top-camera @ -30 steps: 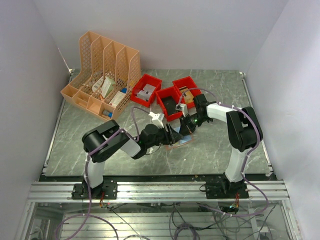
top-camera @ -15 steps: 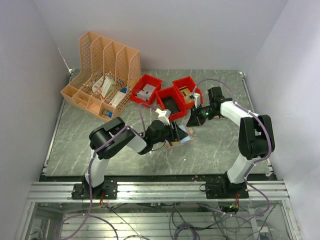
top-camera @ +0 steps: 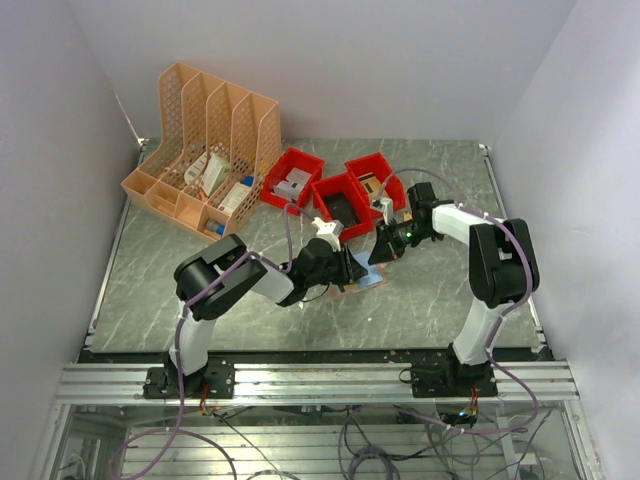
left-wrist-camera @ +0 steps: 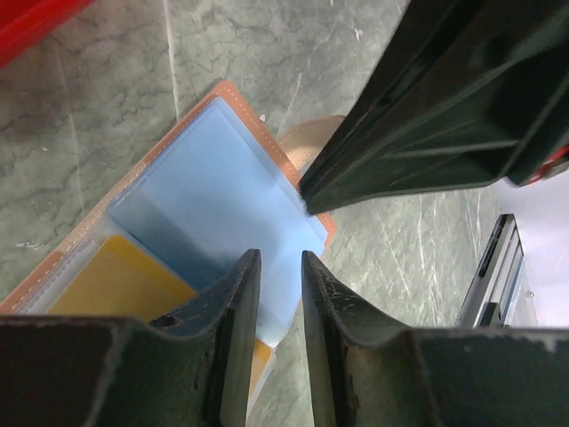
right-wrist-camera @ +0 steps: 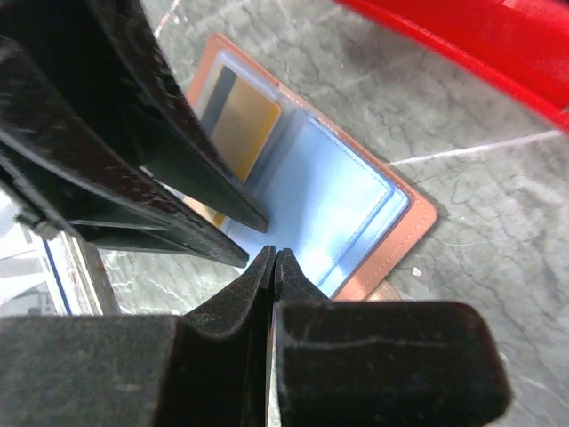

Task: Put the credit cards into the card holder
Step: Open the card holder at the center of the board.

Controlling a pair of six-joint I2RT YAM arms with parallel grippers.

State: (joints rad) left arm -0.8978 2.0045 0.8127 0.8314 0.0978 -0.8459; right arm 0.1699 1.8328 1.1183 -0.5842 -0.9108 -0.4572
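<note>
The card holder (right-wrist-camera: 418,218) lies opened flat on the table (top-camera: 200,290), near its middle and just on the near side of the red bins (top-camera: 297,178). Its salmon-brown stitched border faces up around pale blue clear sleeves. A yellow card (right-wrist-camera: 242,124) sits in a sleeve on the holder's left part, and a rounded tan tab (left-wrist-camera: 311,135) sticks out from under its right edge. Both arms reach in over it from opposite sides. The left gripper (left-wrist-camera: 277,262) hangs right over the blue sleeve, its two fingers only narrowly parted. The sleeve shows through the slit, and nothing can be seen between the fingers. The right gripper (right-wrist-camera: 274,255) comes in from the right with its fingers pressed together and nothing visible between them. Its tip is at the right edge of the blue sleeve, just beside the left gripper's fingers; whether it touches the plastic cannot be told. Beyond the holder, the three bins stand in a row on the far half of the table, each with small items inside. Further left, at the far left corner, stands an orange lattice file rack (top-camera: 205,140) holding a few small boxes.
</note>
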